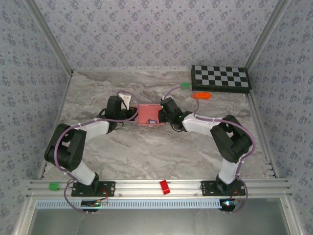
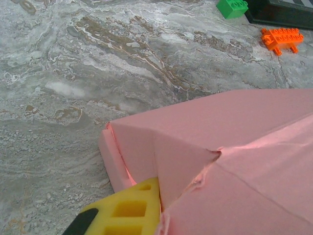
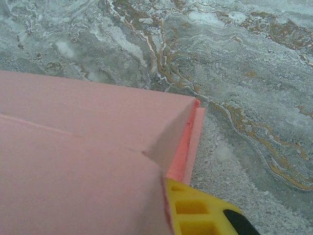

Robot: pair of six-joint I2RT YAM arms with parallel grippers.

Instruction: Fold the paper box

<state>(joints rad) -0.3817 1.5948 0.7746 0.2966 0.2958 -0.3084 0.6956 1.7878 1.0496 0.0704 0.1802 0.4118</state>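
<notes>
The pink paper box [image 1: 148, 114] lies mid-table, partly folded, with its lid panels raised. My left gripper [image 1: 134, 115] is at its left end and my right gripper [image 1: 163, 114] at its right end. In the left wrist view the paper box [image 2: 230, 142] is close up. One yellow finger [image 2: 124, 209] of my left gripper [image 2: 161, 196] presses the outside of a side flap, and the other finger is hidden behind the card. The right wrist view mirrors this. A yellow finger [image 3: 195, 211] of my right gripper [image 3: 167, 188] lies against the box's [image 3: 83, 142] end wall, jaws shut on the card.
A chessboard [image 1: 220, 77] sits at the back right, with a green brick [image 1: 185, 85] to its left and an orange toy [image 1: 201, 95] in front of it. On the near rail lie a red block [image 1: 165, 187] and a green block [image 1: 53, 186]. Patterned walls enclose the marble table.
</notes>
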